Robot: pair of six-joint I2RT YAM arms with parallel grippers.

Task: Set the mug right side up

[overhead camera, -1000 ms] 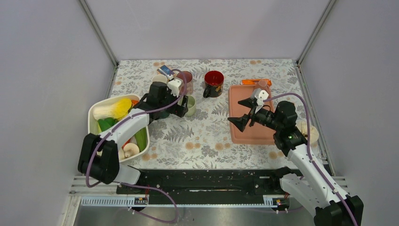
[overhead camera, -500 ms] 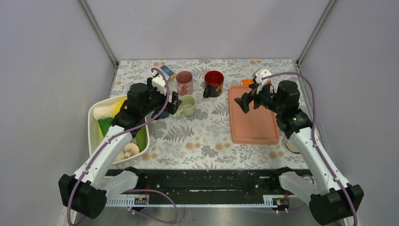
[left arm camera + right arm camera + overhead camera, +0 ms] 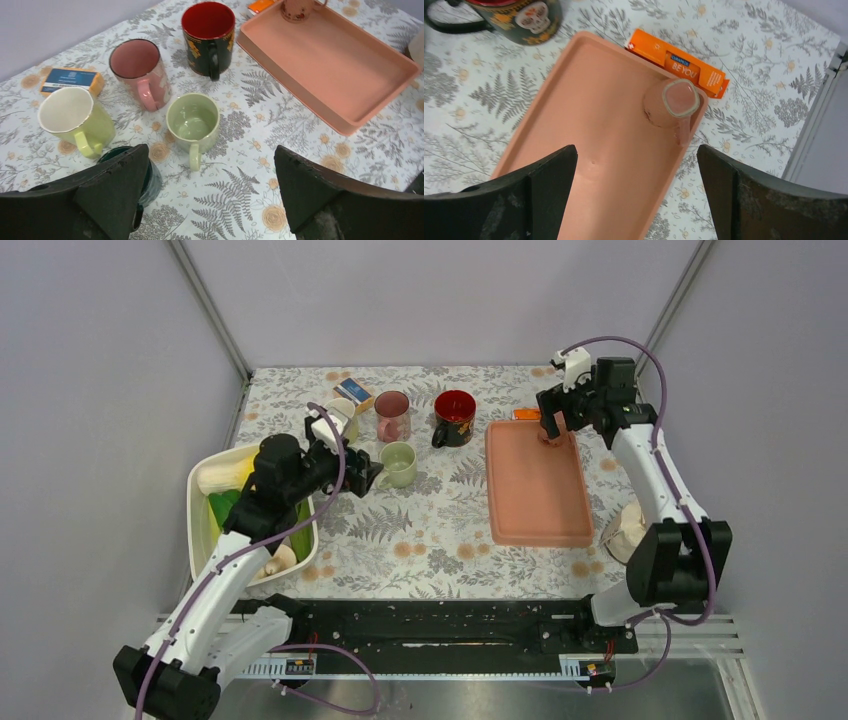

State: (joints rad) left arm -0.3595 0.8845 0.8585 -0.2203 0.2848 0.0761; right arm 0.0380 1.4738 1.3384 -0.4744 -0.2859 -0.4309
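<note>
the pink mug [image 3: 672,105] stands upside down in the far right corner of a smooth, salmon-coloured rectangular tray [image 3: 599,125], its flat, rounded-square base facing up and its handle lying close to the tray's raised rim. just past that corner a flat orange carton [image 3: 679,62] lies on the fern-printed tablecloth [image 3: 440,530].

the right gripper [image 3: 635,150] hangs over the tray with its matte black, wedge-shaped fingers spread wide and nothing between them; the mug sits beyond the fingertips, apart from both.

the left gripper [image 3: 210,150] is likewise spread wide and empty, above a cluster of upright glazed mugs: a pale green mug [image 3: 193,122] nearest the gap, a yellow-green mug [image 3: 75,120] with a white inside, a pink-lined mug [image 3: 140,70], a glossy black mug [image 3: 209,35] with a red inside, and a dark green mug [image 3: 150,175] partly hidden behind one finger. a small blue-and-orange box [image 3: 70,80] lies behind them. a white tub [image 3: 192,502] of vegetables sits to the left.
</note>
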